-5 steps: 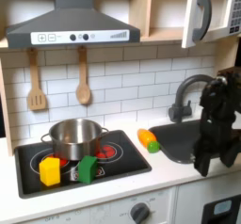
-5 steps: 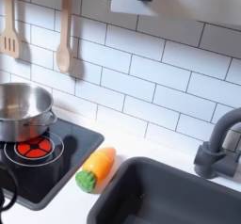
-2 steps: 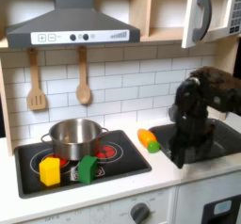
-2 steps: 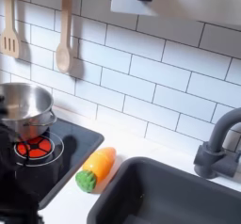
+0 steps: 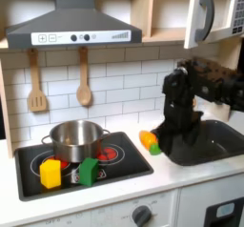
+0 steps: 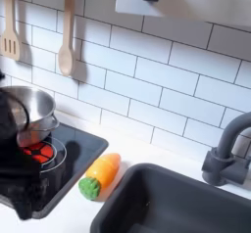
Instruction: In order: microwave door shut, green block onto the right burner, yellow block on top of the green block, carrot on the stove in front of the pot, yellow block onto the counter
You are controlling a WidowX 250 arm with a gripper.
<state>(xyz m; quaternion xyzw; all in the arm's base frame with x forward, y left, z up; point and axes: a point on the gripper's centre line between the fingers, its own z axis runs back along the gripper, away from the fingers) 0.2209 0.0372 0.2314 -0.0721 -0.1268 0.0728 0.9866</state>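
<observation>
Over the sink (image 5: 205, 143) in the first exterior view, hangs the black claw (image 5: 164, 147), just to the right of the carrot (image 5: 150, 141) there; too blurred to tell whether clenched or released. Lies the carrot (image 6: 99, 176) on the white desk (image 5: 143, 176) between stove (image 5: 124, 166) and sink, green end toward the front, seen in both exterior views. Rests the green block (image 5: 88, 170) on the stove's front edge, in front of the pot (image 5: 75, 136), the yellow block (image 5: 50, 173) just to its left in the first exterior view, both flat on the black surface and apart. Stands the microwave door (image 5: 203, 15) ajar at upper right. Hang two wooden utensils (image 5: 84, 88) on the tiled wall. No brand legible anywhere.
</observation>
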